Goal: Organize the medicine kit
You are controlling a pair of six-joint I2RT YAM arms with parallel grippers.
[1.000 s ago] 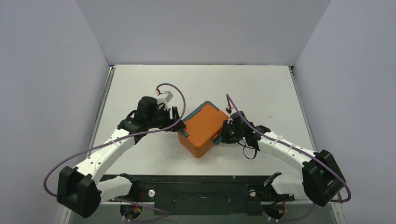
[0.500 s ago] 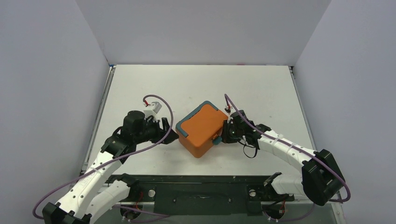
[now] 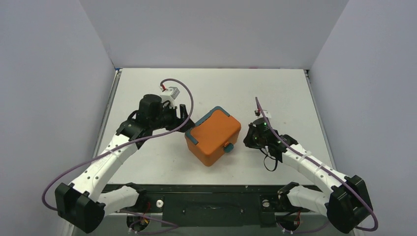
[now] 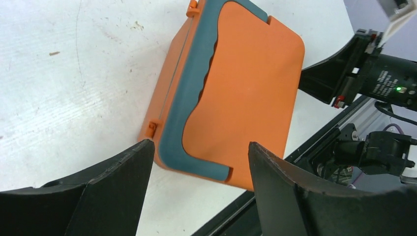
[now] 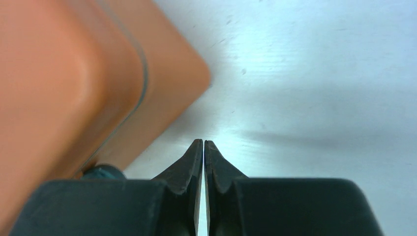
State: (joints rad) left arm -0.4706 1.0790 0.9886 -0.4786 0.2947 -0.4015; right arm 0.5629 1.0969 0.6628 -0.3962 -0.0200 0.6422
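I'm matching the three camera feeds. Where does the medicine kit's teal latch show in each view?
Top external: the teal latch sits on the medicine kit's near-right side, at the centre of the picture.
Left wrist: not in view; only the kit's lid and teal handle show.
Right wrist: at the bottom edge, left of the shut right gripper.
Shared landmark: the kit's orange body.

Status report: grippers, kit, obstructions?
Left gripper open, empty, beside medicine kit. Right gripper shut, empty, apart from it. Kit lid closed. No obstruction seen.
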